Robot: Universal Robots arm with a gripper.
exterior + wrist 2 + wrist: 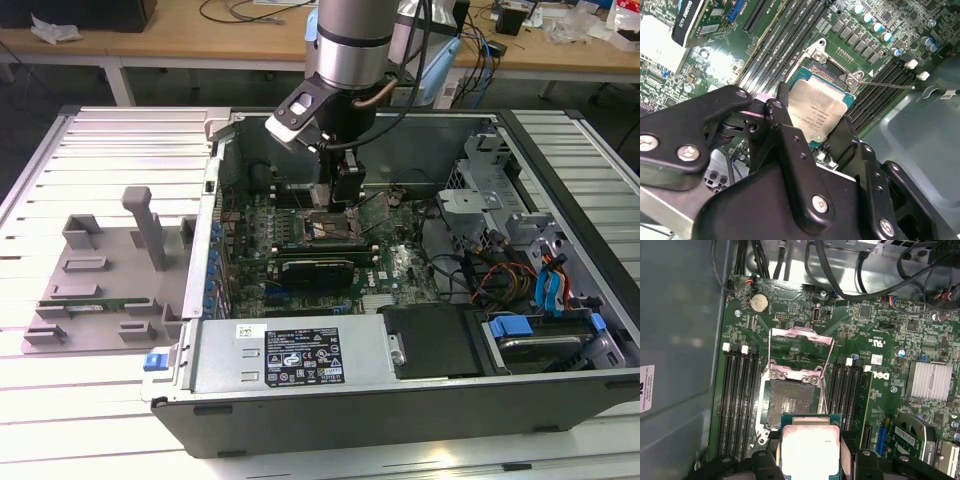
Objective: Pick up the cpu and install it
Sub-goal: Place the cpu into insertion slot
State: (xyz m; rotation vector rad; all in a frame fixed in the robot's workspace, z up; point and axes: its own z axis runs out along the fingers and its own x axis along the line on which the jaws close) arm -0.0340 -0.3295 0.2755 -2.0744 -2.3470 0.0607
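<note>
In both wrist views the cpu (817,107) (810,447), a flat square chip with a silver-grey metal top and a green rim, sits between the black fingers (785,125) of my gripper (815,114) (810,462), which is shut on it. It hangs just over the motherboard, beside and partly over the open socket (792,402) (826,71). The socket's metal load plate (801,337) is swung up. In the exterior view my gripper (345,205) reaches down into the open computer case, over the socket (335,230).
Memory slots (740,390) flank the socket on both sides. A black expansion card (315,270) lies across the board nearby. The power supply (290,355), drive bays with cables (520,250) and case walls (215,200) hem the board in. A grey plastic tray with posts (110,280) stands outside the case.
</note>
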